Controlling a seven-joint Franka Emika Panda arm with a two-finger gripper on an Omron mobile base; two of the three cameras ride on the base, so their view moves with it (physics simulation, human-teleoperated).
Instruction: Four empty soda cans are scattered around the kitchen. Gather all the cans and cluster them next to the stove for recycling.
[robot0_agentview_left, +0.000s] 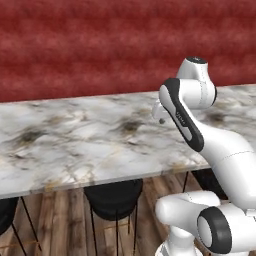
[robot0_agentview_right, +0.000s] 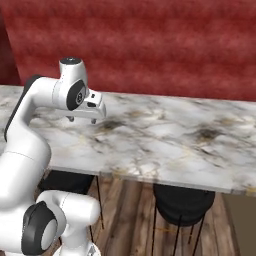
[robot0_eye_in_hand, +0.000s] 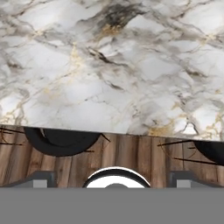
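The soda cans and the stove are out of view. My gripper (robot0_agentview_right: 82, 120) hangs open high up by the near edge of a marble counter (robot0_agentview_right: 165, 140), pointing down, with nothing between its fingers. In the hand view the gripper (robot0_eye_in_hand: 113, 179) has its two dark fingertips (robot0_eye_in_hand: 41, 179) far apart at the bottom, over the counter's front edge and the wooden floor. In the left base view the gripper (robot0_agentview_left: 160, 119) is mostly hidden behind my own forearm.
The long marble counter (robot0_agentview_left: 75, 140) runs across in front of a red wall (robot0_agentview_left: 100, 45). Black round stools (robot0_agentview_left: 114, 197) (robot0_agentview_right: 182, 202) (robot0_eye_in_hand: 61, 141) stand under its front edge on a wooden floor.
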